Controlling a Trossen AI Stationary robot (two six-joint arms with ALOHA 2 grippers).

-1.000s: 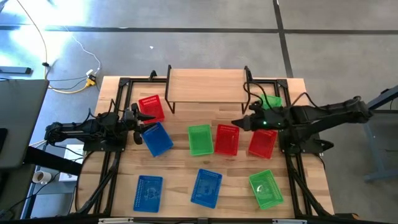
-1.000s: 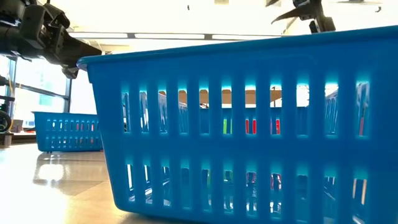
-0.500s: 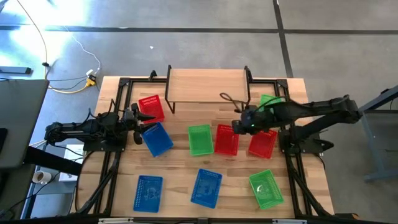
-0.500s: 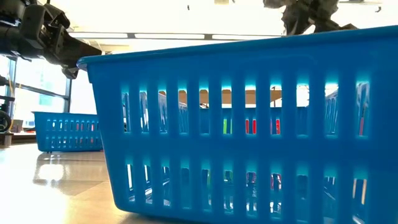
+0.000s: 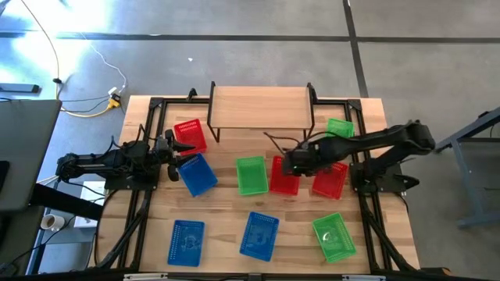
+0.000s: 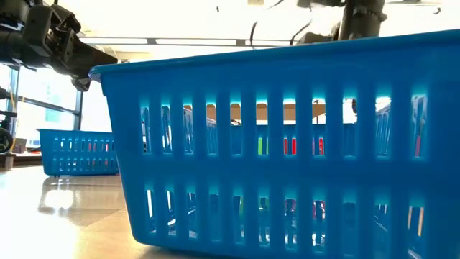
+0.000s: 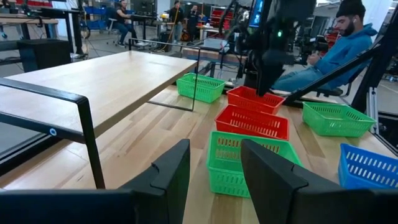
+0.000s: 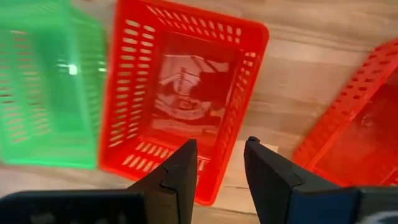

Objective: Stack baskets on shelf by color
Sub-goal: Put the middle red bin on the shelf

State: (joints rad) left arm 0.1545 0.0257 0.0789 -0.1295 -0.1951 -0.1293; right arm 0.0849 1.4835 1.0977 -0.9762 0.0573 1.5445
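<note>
My right pincer (image 5: 289, 162) hangs open and empty over the middle red basket (image 8: 186, 106), whose long axis runs toward the shelf (image 5: 260, 106); my left pincer (image 7: 214, 165), parted, waits near the worktop's (image 5: 226, 211) left edge.

I can read no text from here; the red basket (image 8: 186, 102) under the right wrist camera has a pale label on its floor, but its print is too blurred to make out; one green basket (image 5: 334, 236) near the desk's front right corner shows a similar pale patch, also unreadable; no brand, number or sign is legible on the desk or in the room behind.
</note>
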